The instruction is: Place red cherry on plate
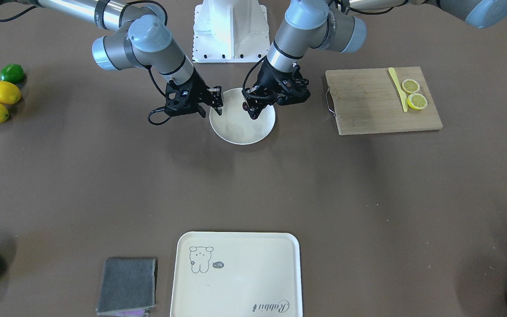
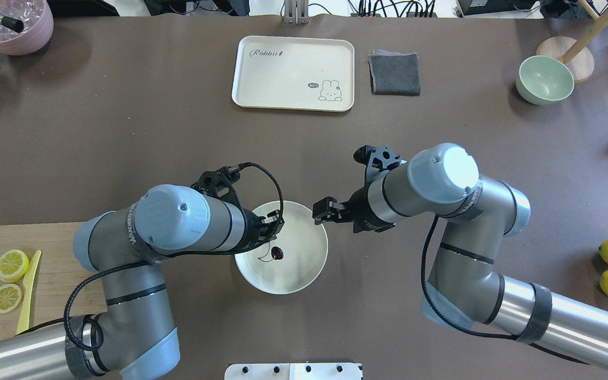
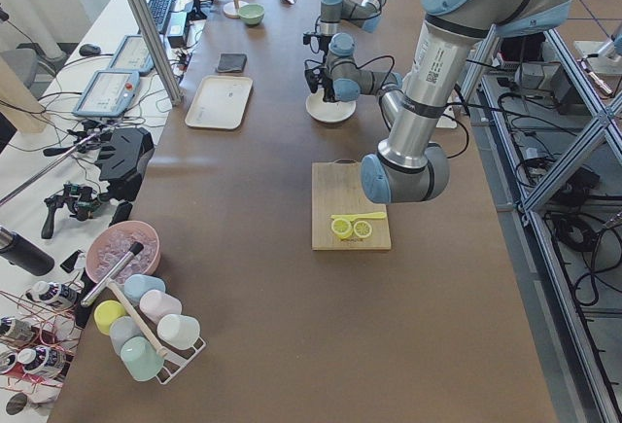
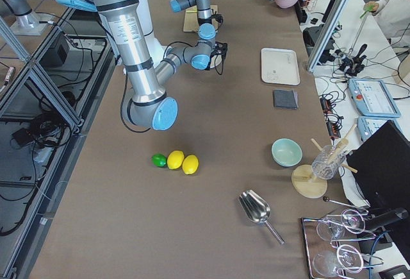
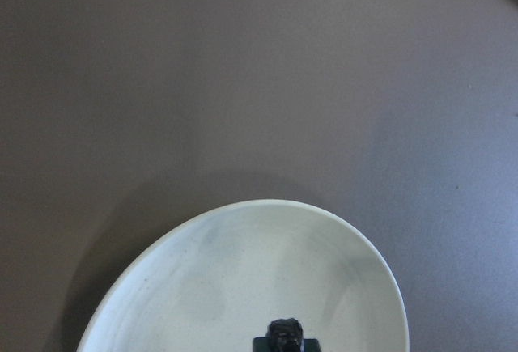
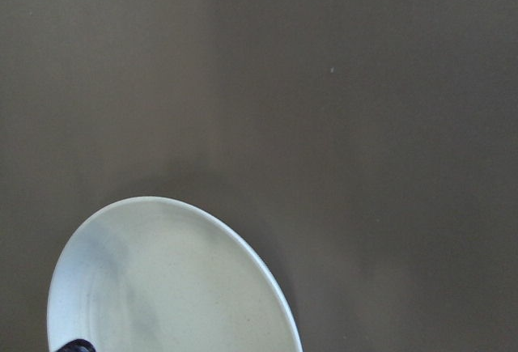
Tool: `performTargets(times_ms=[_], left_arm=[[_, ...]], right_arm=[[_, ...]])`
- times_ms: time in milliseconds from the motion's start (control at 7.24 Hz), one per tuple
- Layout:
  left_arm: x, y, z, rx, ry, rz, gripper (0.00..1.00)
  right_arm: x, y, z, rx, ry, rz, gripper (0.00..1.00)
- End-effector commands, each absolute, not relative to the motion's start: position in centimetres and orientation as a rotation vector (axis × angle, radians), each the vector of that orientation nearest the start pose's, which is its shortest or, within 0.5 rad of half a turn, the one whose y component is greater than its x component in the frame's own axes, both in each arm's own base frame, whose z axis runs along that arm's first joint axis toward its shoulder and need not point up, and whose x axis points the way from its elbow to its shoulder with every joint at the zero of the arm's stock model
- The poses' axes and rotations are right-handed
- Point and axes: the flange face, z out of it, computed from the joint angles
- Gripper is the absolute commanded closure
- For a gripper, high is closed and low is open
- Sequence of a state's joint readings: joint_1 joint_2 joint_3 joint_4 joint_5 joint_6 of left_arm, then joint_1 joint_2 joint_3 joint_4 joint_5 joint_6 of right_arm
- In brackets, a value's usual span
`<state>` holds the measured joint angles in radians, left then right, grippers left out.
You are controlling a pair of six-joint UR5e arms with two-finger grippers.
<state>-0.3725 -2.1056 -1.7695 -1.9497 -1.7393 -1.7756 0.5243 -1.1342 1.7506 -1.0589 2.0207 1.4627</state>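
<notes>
Red cherry [image 2: 277, 253] lies on the plate [image 2: 304, 266] near its centre, with a thin stem trailing beside it. The left gripper [image 2: 275, 220] hangs tilted down just above it. Its jaws are nearly shut, and its wrist view shows one dark tip only. The right gripper [image 1: 211, 110] hovers at the plate's rim, jaws parted and holding nothing.

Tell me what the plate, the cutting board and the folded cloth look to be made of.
The plate: probably glazed ceramic, possibly melamine; it is cream and smooth, with a soft sheen and fine specks. The cutting board: wood or bamboo with a matte finish; pale grain lines show. The cloth: soft grey fabric, perhaps microfibre; it has a dull surface and folded layers at the edge.
</notes>
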Motion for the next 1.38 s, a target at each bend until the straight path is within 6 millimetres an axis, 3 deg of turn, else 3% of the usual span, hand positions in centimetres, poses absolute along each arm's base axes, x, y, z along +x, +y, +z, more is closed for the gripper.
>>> performTargets(times_ms=[0, 138, 276, 415, 691, 829, 967, 1106, 1244], left_arm=[[57.1, -32.9, 22.8, -0.046, 1.107, -0.413, 0.73], [57.4, -32.9, 22.7, -0.047, 1.106, -0.412, 0.71], [57.4, -32.9, 22.6, -0.046, 1.108, -0.41, 0.65], [57.3, -33.0, 22.5, -0.041, 1.109, -0.406, 0.39], [56.5, -34.1, 22.2, -0.032, 1.117, -0.414, 0.22], [54.3, -35.9, 22.1, -0.01, 1.123, -0.434, 0.03], [51.5, -38.4, 23.1, 0.014, 1.049, -0.356, 0.03], [48.6, -40.5, 23.4, 0.081, 0.975, -0.244, 0.03], [45.0, -43.3, 25.2, 0.137, 0.871, -0.129, 0.03]], right_arm=[[-43.0, -41.8, 28.9, -0.077, -1.183, 0.144, 0.0], [-40.3, -43.2, 30.1, -0.084, -1.183, 0.119, 0.0], [-38.6, -43.1, 31.7, -0.071, -1.17, 0.094, 0.0], [-37.5, -42.8, 32.3, -0.069, -1.166, 0.101, 0.0], [-35.5, -43.5, 32.6, -0.072, -1.173, 0.113, 0.0], [-34.0, -44.1, 34.2, -0.059, -1.153, 0.125, 0.0], [-31.1, -45.0, 36.9, -0.01, -1.119, 0.106, 0.0], [-27.2, -46.0, 40.4, 0.052, -1.076, 0.06, 0.0], [-22.7, -46.4, 44.1, 0.099, -1.037, 0.013, 0.0]])
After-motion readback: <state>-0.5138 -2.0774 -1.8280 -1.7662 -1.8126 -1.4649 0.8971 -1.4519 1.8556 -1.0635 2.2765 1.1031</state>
